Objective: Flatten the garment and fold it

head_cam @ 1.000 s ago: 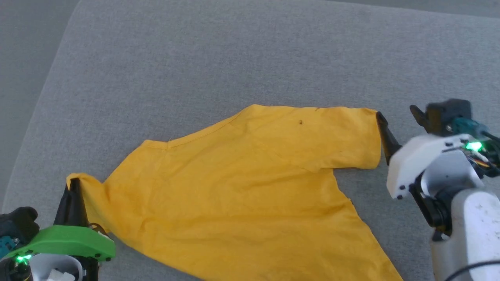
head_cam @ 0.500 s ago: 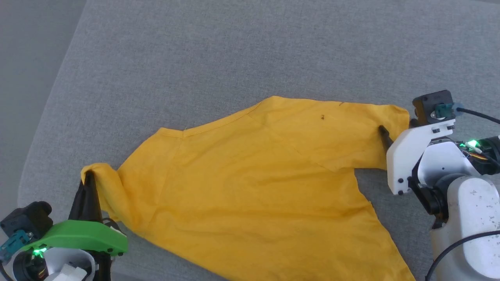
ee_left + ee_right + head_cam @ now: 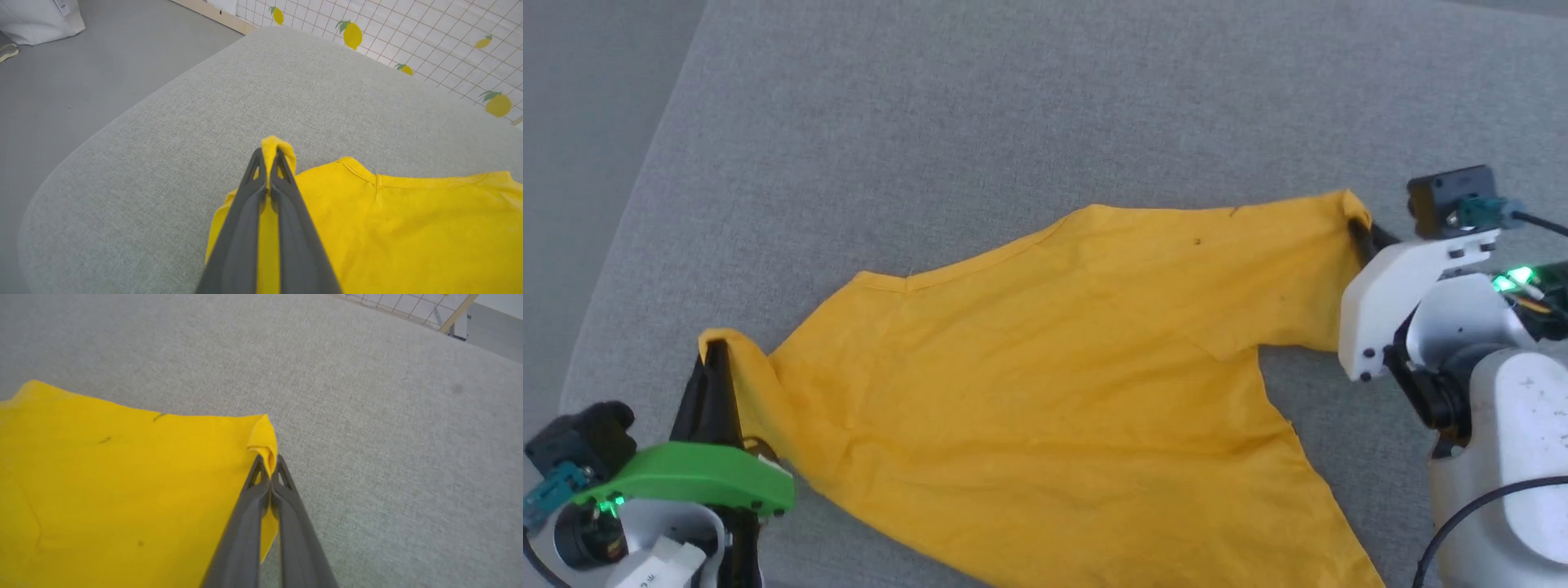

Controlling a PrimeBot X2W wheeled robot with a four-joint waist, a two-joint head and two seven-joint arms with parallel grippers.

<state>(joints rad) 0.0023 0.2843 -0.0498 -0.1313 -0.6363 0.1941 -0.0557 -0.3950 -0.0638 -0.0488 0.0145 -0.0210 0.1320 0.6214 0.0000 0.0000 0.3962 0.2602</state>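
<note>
On the grey cushion (image 3: 1013,122) the garment (image 3: 1054,367) is lying spread toward its near edge. The left tool (image 3: 716,349) is pinching a bunched corner by the cushion's left edge and the right tool (image 3: 1355,222) is pinching the opposite sleeve corner, probably for stretching the cloth flat.

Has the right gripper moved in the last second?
Yes: against the grey cushion, the right gripper went up and right in the head view, closing on the garment.
</note>
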